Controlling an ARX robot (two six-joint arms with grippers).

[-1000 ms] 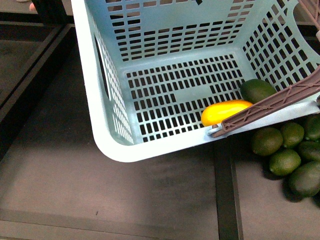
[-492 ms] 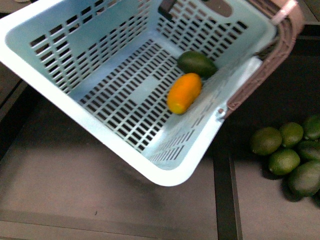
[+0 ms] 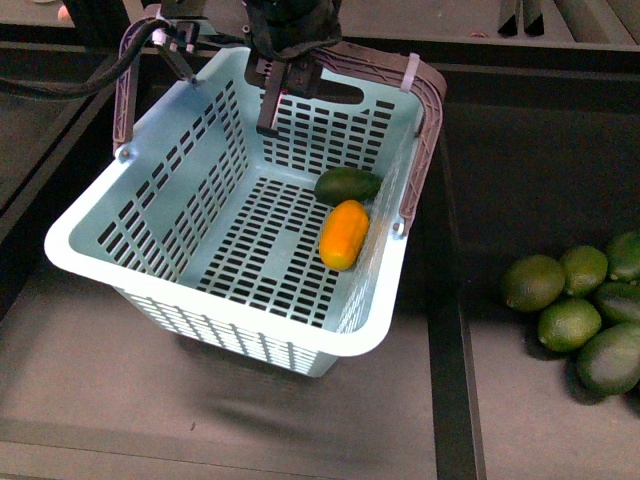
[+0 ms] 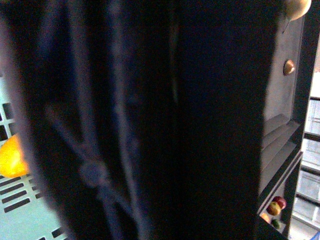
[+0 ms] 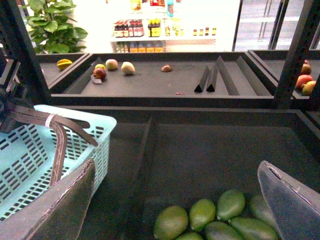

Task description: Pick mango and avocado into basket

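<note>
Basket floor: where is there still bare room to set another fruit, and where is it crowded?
Most of the basket floor is bare, from the mango across to the opposite wall. It is crowded only where the avocado and mango touch beside the handle-side wall.

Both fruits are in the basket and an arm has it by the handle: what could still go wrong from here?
1. The basket sits tilted, gripped at the brown handle by the left gripper; a swing could roll the mango and avocado, which lie loose against one wall.
2. If the grip slips, the basket could land on the green fruits piled nearby.
3. The left wrist view is almost wholly blocked, so that grip cannot be checked there.
</note>
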